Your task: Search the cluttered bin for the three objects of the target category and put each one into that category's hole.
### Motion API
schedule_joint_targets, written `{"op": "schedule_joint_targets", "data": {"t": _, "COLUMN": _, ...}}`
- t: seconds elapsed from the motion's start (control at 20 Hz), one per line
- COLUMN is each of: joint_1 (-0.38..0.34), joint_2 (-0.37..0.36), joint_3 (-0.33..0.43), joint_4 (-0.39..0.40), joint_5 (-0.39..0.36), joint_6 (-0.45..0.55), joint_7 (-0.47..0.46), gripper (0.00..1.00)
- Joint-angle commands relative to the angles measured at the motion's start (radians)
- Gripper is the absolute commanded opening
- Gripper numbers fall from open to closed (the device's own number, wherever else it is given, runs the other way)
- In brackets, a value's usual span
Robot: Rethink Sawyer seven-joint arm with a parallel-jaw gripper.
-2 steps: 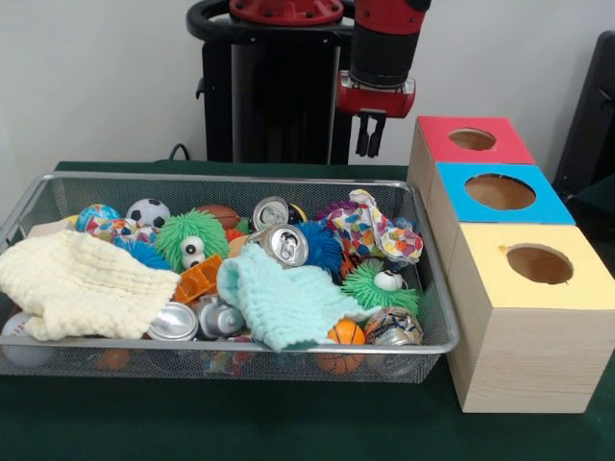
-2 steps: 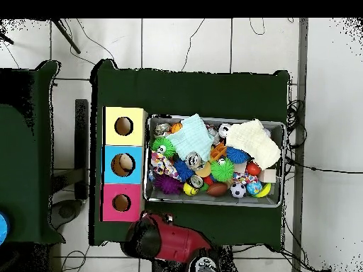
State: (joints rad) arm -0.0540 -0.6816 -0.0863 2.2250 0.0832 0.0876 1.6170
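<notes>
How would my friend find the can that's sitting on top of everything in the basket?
Look in the wire basket, near its middle. Just above the light blue cloth lies a silver can, its round top with the pull tab facing you. Other cans lie lower by the front wall; this one sits highest.

One wire bin [image 1: 432, 331]. Three wooden boxes beside it, each with one hole: red-topped [image 1: 473, 140], blue-topped [image 1: 500, 193], yellow-topped [image 1: 538, 265]. Two cloths, one cream [image 1: 82, 283] and one mint [image 1: 279, 303]. Two green googly-eyed fuzzy balls [image 1: 190, 240] [image 1: 382, 285]. At least four drink cans [image 1: 286, 245], some half buried. One soccer ball [image 1: 147, 212].
</notes>
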Motion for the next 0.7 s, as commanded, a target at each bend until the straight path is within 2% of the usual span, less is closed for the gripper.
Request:
{"op": "schedule_joint_targets", "data": {"t": 0.05, "joint_1": 0.000, "joint_2": -0.025, "joint_3": 0.057, "joint_4": -0.158, "joint_5": 0.064, "joint_6": 0.103, "joint_7": 0.172, "gripper": 0.00}}
{"op": "schedule_joint_targets", "data": {"t": 0.7, "joint_1": -0.016, "joint_2": 0.001, "joint_3": 0.065, "joint_4": -0.217, "joint_5": 0.056, "joint_6": 0.125, "joint_7": 0.157, "gripper": 0.00}}
